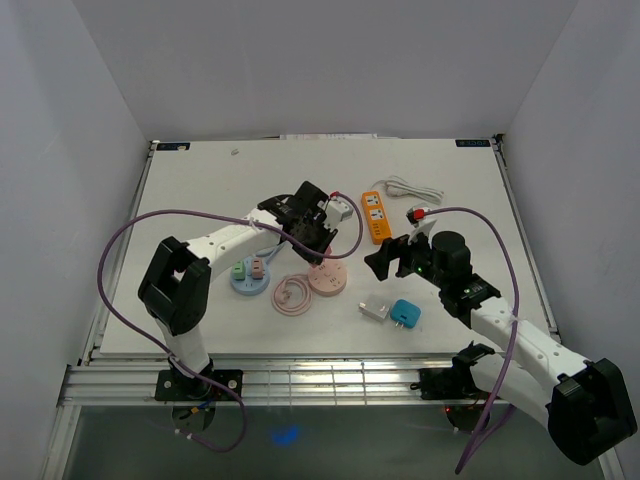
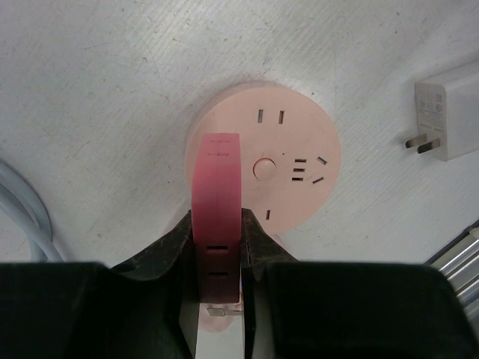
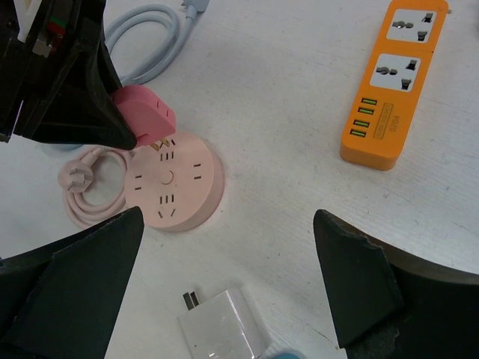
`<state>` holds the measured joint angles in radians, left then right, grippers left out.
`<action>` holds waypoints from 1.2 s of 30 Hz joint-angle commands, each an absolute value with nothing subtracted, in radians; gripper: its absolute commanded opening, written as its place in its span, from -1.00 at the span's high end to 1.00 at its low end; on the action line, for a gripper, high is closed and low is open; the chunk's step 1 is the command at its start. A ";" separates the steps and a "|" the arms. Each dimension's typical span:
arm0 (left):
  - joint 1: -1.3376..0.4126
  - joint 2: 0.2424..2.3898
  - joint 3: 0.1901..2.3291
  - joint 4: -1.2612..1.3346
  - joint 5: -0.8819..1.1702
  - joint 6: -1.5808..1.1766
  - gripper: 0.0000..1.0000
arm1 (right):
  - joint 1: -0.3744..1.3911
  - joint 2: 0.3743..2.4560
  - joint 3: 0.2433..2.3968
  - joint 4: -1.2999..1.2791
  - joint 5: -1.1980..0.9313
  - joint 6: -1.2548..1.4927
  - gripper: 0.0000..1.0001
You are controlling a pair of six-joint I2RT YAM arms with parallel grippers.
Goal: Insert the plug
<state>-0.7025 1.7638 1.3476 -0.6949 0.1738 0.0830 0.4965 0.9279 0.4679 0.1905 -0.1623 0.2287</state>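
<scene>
- The left claw [image 2: 217,243] is clenching the pink plug [image 2: 216,176] by its flat sides. This is leaving the prong end pointing down, clear of the fingers and free to meet the slots.
- The plug is hanging over one edge of the round pink socket [image 2: 296,149], which is lying flat on the table [image 1: 200,190] with its slotted face up.
- In the right wrist view the prongs [image 3: 157,142] are sitting right at the socket's top face. I cannot tell whether they are entering a slot or only touching the surface.
- The plug looks to be tilting a little rather than standing square. I judge the line-up to be the delicate part, since the prongs need to be matching one set of slots before any push.
- The right claw [image 3: 228,217] is hovering released near the socket, jaws spread wide and grasping nothing. It seems to be standing by to steady the socket, as that light disc could be sliding under a sideways push.
- The socket's own pink cord [image 3: 82,187] is lying coiled against its side, out of the plug's way.
- The white charger [image 3: 221,329] and the orange power strip [image 3: 393,82] are lying apart from the socket, playing no part in this step.
- The task is looking close to its end but is not yet done, as the plug's body is not seated against the socket.
</scene>
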 commanded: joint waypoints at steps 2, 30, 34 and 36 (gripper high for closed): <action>-0.706 1.770 1.333 -0.669 0.170 0.097 1.00 | 0.486 0.914 0.456 0.235 -0.183 0.236 -1.00; -0.707 1.736 1.321 -0.657 0.157 0.092 1.00 | 0.459 0.923 0.457 0.241 -0.221 0.242 -1.00; -0.707 1.718 1.332 -0.653 0.152 0.092 1.00 | 0.457 0.920 0.456 0.239 -0.224 0.242 -0.93; -0.707 1.706 1.324 -0.657 0.149 0.097 1.00 | 0.454 0.917 0.454 0.239 -0.227 0.242 -0.93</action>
<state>-0.7040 1.7855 1.3262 -0.6609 0.1692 0.0891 0.4622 0.9283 0.4580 0.1909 -0.2134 0.2348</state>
